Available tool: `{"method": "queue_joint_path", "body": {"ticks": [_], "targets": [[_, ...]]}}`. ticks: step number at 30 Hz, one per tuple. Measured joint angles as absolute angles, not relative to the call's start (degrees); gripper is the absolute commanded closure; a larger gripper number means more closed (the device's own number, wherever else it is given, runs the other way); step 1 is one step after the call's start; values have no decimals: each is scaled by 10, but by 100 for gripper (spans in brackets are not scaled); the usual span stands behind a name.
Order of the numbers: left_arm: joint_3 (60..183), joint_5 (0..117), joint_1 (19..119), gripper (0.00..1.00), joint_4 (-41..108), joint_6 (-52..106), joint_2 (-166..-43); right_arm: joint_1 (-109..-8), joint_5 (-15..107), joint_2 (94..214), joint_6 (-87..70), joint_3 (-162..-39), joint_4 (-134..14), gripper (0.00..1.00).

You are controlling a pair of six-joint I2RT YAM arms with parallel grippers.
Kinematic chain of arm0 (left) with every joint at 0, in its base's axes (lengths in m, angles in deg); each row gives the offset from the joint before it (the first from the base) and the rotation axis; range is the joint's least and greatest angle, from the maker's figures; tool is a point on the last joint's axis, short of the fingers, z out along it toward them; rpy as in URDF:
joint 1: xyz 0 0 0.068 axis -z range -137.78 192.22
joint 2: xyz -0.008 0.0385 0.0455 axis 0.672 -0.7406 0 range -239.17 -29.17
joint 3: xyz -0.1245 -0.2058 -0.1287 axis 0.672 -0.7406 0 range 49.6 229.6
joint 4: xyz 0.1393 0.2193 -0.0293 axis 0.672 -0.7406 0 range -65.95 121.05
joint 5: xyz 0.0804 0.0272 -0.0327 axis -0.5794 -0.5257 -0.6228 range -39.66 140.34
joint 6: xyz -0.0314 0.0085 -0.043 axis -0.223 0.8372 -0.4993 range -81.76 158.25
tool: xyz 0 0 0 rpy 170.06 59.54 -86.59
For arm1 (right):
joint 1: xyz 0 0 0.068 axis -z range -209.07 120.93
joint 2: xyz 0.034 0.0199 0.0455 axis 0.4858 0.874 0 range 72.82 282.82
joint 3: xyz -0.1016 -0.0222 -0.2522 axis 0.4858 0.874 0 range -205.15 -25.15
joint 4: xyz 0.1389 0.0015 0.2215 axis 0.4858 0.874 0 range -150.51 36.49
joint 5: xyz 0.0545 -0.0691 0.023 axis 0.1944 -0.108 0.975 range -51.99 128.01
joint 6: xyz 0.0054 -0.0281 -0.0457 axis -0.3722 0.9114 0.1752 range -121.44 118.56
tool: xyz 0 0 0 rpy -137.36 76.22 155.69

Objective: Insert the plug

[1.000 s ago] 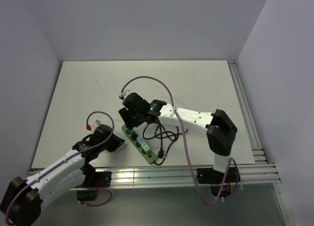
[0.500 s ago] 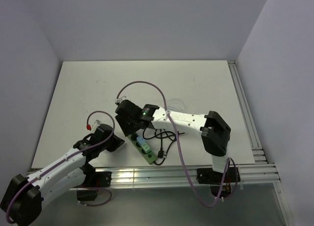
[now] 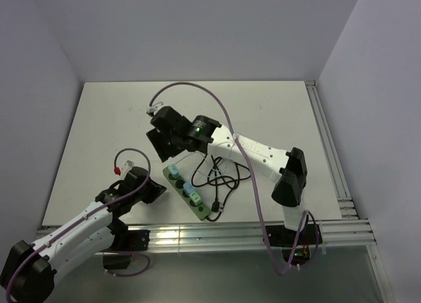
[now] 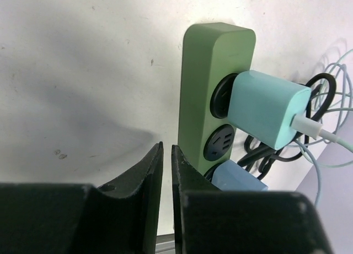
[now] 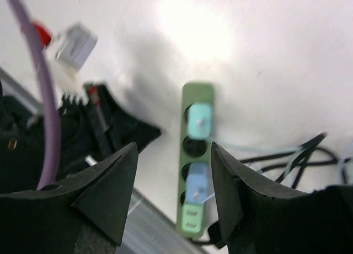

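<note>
A green power strip (image 3: pixel 201 211) lies near the table's front edge. A teal plug (image 3: pixel 173 171) sits in its far end socket, with a blue plug (image 3: pixel 187 187) and a green plug (image 3: pixel 196 199) further along. My right gripper (image 3: pixel 159 144) hovers open and empty above the strip's far end; its wrist view shows the teal plug (image 5: pixel 199 120) and an empty socket (image 5: pixel 194 146) below the gripper (image 5: pixel 174 147). My left gripper (image 4: pixel 166 150) is shut on nothing, resting beside the strip (image 4: pixel 207 88), left of the teal plug (image 4: pixel 267 113).
A coil of black cable (image 3: pixel 220 181) and thin pale cables lie right of the strip. The aluminium rail (image 3: pixel 230 234) runs along the front edge. The purple wrist cable (image 3: pixel 197 93) arcs over the right arm.
My right gripper has risen and moved back-left off the strip's far end, leaving the teal plug seated in the end socket. The left arm has barely moved.
</note>
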State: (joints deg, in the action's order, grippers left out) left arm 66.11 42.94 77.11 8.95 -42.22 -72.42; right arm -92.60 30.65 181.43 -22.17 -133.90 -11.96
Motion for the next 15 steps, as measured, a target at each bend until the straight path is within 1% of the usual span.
{"method": "queue_joint_path", "body": {"ticks": [6,10,15], "targets": [[657,428,771,84,81,-438,-701,-868,336,1895,-176,-1455,-74,38],[653,413,771,82,54,-462,-671,-858,364,1946,-162,-1461,-49,38],[649,391,771,81,23,-495,-664,-863,388,1970,-158,-1455,-24,40]]}}
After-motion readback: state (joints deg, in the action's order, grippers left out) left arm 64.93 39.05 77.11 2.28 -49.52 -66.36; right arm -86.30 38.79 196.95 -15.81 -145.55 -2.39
